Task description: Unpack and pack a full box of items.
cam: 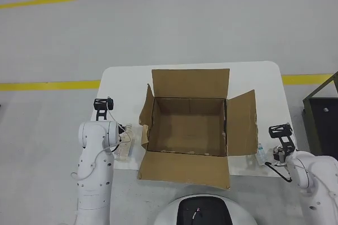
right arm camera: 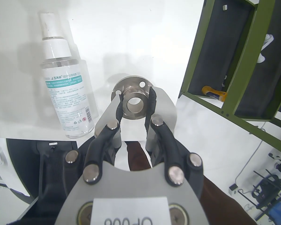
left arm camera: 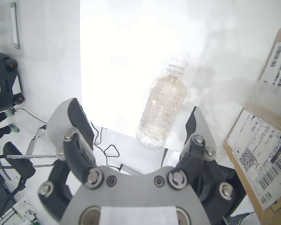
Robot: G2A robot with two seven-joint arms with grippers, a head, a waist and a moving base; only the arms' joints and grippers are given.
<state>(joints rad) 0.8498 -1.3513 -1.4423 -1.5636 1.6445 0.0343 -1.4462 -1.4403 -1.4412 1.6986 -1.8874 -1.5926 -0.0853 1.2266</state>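
The white counter (cam: 259, 79) carries an open cardboard box (cam: 190, 83) at its middle, all four flaps folded outward and its floor bare. With nothing inside it and the items lying outside, the unpacking half looks finished or nearly so, and the packing half looks about to begin, though I cannot tell for certain which step is under way.

On the counter just outside the box's right flap, a spray bottle (right arm camera: 65, 87) with a white nozzle lies on its side. On the opposite side of the box, close to the counter's near edge, a crumpled clear bottle (left arm camera: 162, 111) also lies flat, its neck pointing away from the arm.

Beside the spray bottle is a small steel flange (right arm camera: 131, 84). The right pincer (right arm camera: 135, 103) is clamped narrowly on its hub, one pad on each side. Whether the flange rests on the counter or hangs just above it I cannot tell.

The left pincer (left arm camera: 135, 112) hovers over the clear bottle with its jaws spread wide, holding nothing; the bottle's base sits between them, nearer one jaw.

If packing is next, the right arm needs to lift the flange clear of the raised flap before lowering it into the box. The left pincer should centre on the bottle and close gently, since the thin wall will likely buckle.
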